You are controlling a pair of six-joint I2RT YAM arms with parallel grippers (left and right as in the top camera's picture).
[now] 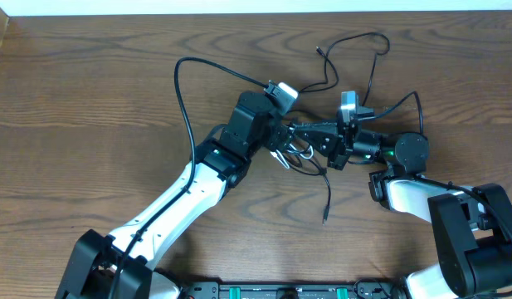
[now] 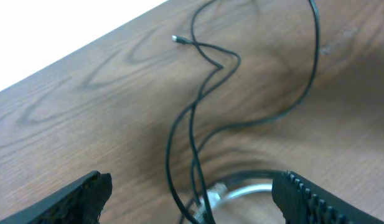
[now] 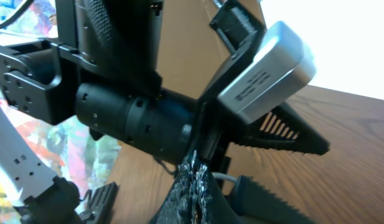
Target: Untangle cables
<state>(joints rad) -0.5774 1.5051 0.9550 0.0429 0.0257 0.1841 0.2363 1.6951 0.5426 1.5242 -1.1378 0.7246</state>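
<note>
Straddling the tangle, the left gripper [image 2: 192, 193] has its jaws spread wide. The white cable [image 2: 243, 188] curls between them and the black cables [image 2: 218, 65] run straight ahead. The right gripper [image 1: 322, 145] sits opposite, nearly touching; its jaws are shut.

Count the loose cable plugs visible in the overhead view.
2. The far plug lies on the table's far side; the near plug lies toward the robot's bases. More may be hidden where the cables bunch at centre.
</note>
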